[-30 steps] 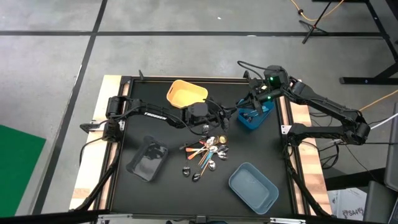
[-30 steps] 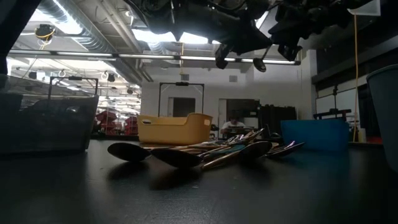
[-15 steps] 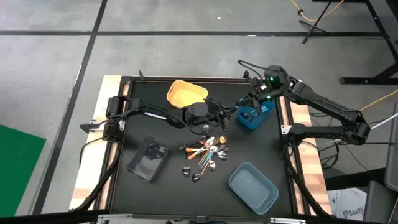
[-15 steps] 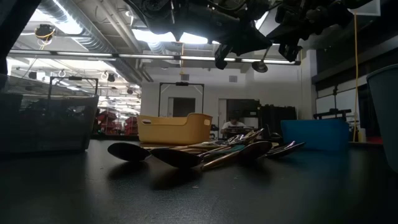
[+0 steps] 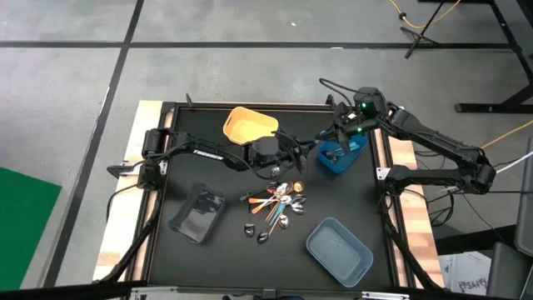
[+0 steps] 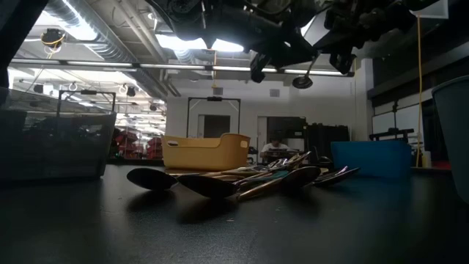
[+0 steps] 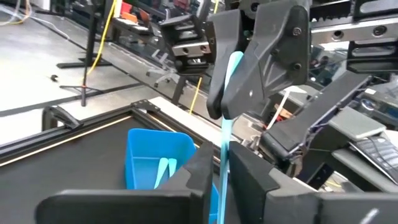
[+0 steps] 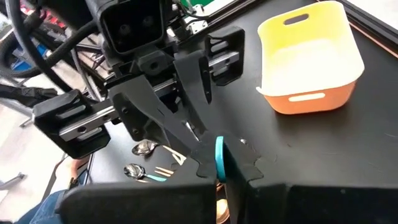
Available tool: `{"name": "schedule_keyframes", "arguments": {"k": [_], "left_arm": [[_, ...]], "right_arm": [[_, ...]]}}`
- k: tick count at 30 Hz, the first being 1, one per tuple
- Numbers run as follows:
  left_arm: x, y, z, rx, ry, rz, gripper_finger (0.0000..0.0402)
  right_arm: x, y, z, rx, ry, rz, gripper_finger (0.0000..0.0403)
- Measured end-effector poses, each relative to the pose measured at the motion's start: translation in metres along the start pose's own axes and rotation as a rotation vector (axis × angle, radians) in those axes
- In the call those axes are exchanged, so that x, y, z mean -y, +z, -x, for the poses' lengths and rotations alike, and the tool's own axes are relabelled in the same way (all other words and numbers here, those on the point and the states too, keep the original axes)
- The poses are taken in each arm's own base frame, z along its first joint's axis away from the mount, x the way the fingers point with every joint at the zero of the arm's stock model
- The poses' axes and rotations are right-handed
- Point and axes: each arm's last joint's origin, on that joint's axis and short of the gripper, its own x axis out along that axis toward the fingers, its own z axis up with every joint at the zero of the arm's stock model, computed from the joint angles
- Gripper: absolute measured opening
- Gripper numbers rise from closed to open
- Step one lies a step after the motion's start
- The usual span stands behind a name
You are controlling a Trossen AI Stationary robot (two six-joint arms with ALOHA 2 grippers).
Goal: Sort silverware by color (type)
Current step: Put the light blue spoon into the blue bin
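right now both grippers meet in the air near the blue bin (image 5: 340,156), passing a light-blue spoon (image 7: 225,140). its long axis runs from the left gripper (image 7: 217,163) to the right gripper (image 7: 231,87); both look clamped on it. the right arm is nearer the bin, so it should carry it there. the other silverware (image 5: 275,207) lies mid-table.

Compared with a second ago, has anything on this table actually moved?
Barely. The light-blue-handled spoon, gripped by the right gripper where it meets the left gripper above the table, has sunk a little, its bowl drifting slightly sideways in the low view. Nothing was visibly picked up or released. The silverware pile and the yellow bin lie as before.
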Motion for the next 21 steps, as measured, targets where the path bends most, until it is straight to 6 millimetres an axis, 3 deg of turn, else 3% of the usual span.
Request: {"name": "schedule_keyframes", "arguments": {"k": [9,21], "left_arm": [[-0.001,-0.003,0.0,-0.028,0.013,-0.012,0.009],[-0.006,-0.016,0.002,-0.153,0.054,-0.063,0.0096]], "right_arm": [[0.003,-0.003,0.001,-0.021,-0.02,-0.029,0.0001],[0.036,-0.018,0.03,-0.089,-0.242,-0.183,0.0]]}}
